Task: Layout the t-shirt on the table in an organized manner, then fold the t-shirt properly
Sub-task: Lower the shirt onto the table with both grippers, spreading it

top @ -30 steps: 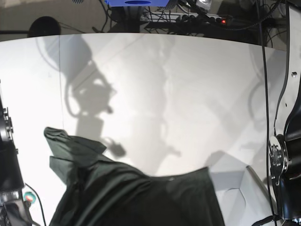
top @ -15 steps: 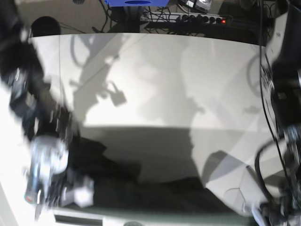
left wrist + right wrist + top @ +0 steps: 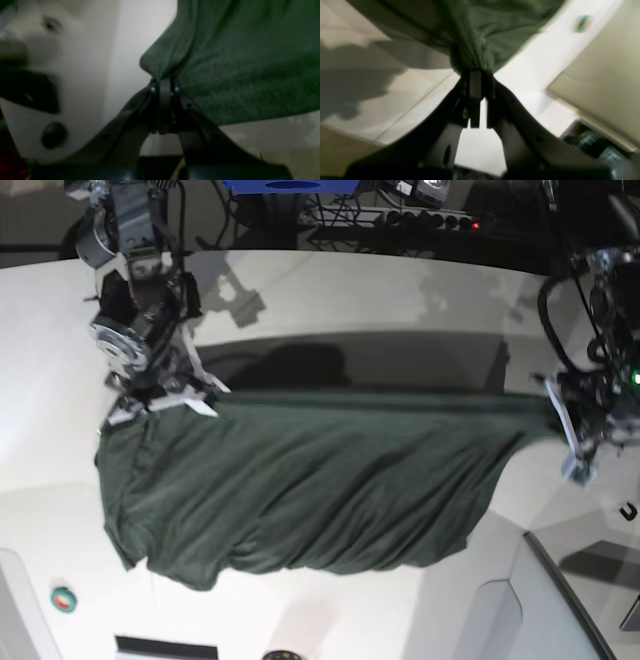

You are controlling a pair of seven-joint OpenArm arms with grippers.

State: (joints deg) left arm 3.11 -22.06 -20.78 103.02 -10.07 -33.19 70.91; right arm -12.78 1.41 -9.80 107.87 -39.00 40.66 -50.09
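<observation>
I hold one t-shirt [image 3: 300, 490] stretched between my two end effectors above the one white table [image 3: 400, 290]. At the left side of the base view my right end effector [image 3: 165, 395] is clamped tight on a bunched corner of the dark green cloth; its wrist view shows the fabric gathered into a knot right at the closed tips [image 3: 476, 75]. The shirt's top edge runs taut and nearly level across the table, and the rest hangs below it in long wrinkled folds toward the near edge. At the right side my left end effector [image 3: 570, 430] pinches the other corner, tips pressed together on a fold of cloth [image 3: 163, 85]
</observation>
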